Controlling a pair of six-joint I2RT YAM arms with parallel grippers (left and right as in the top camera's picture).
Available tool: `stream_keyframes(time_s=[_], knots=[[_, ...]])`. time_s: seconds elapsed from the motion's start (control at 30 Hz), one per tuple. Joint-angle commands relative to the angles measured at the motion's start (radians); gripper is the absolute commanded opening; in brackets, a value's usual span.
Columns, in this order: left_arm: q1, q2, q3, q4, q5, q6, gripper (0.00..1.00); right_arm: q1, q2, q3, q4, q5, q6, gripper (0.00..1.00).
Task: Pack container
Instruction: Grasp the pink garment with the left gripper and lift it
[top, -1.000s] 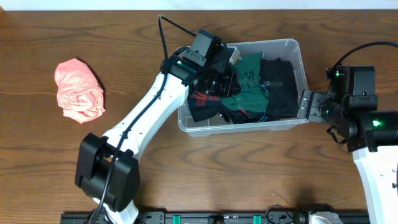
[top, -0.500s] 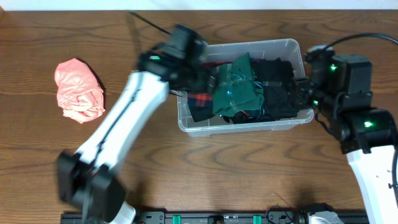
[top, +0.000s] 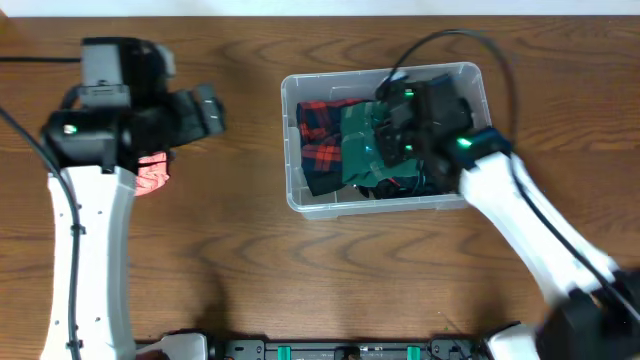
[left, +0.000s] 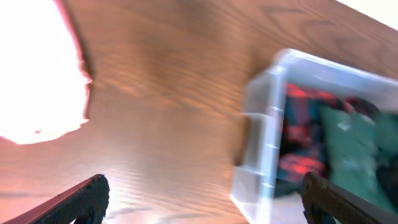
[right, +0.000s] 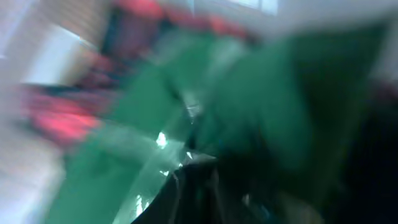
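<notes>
left pincer (left: 208, 205) gapes wide beside the pink cloth (left: 37, 74); centre above it before descending. right pincer (top: 392, 138), grip impossible to tell, sits over the green garment (top: 360, 150) inside the container (top: 385, 205), mid-bench (top: 250, 260).

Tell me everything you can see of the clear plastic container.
The container is a see-through plastic bin, rectangular with rounded corners and a thicker rim. It has no lid and stands upright on the wooden table, right of centre. A red-and-navy plaid cloth lies at its left end and a green cloth lies mid-bin. The darker fabric beyond them is mostly hidden. The right gripper is over the contents, but whether it touches anything cannot be told.
</notes>
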Motion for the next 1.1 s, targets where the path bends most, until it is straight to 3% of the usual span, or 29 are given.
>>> stream_keyframes(time_s=[0.0, 0.2, 0.4, 0.47, 0.57, 0.63, 0.83, 1.07], knots=[[0.073, 0.005, -0.032, -0.008, -0.016, 0.015, 0.98, -0.007, 0.148, -0.001, -0.010, 0.082, 0.061, 0.14], [0.183, 0.005, -0.034, -0.025, -0.016, 0.034, 0.98, -0.011, 0.281, -0.001, -0.043, 0.063, 0.071, 0.14], [0.280, 0.006, -0.034, -0.028, -0.009, 0.079, 0.98, -0.008, 0.152, 0.030, -0.129, 0.056, 0.070, 0.19], [0.311, 0.014, -0.034, -0.011, -0.008, 0.096, 0.98, -0.010, 0.055, 0.050, -0.153, 0.059, 0.066, 0.32], [0.365, 0.046, -0.034, 0.019, -0.008, 0.119, 0.98, -0.018, -0.094, 0.081, -0.166, 0.088, 0.057, 0.64], [0.410, 0.087, -0.034, 0.039, -0.005, 0.120, 0.98, -0.023, -0.195, 0.090, -0.169, 0.104, 0.047, 0.74], [0.539, 0.307, -0.034, 0.163, 0.050, 0.153, 0.98, -0.052, -0.413, 0.090, -0.240, 0.115, 0.048, 0.77], [0.613, 0.583, 0.003, 0.272, 0.232, 0.259, 0.98, -0.079, -0.484, 0.090, -0.379, 0.229, 0.048, 0.78]])
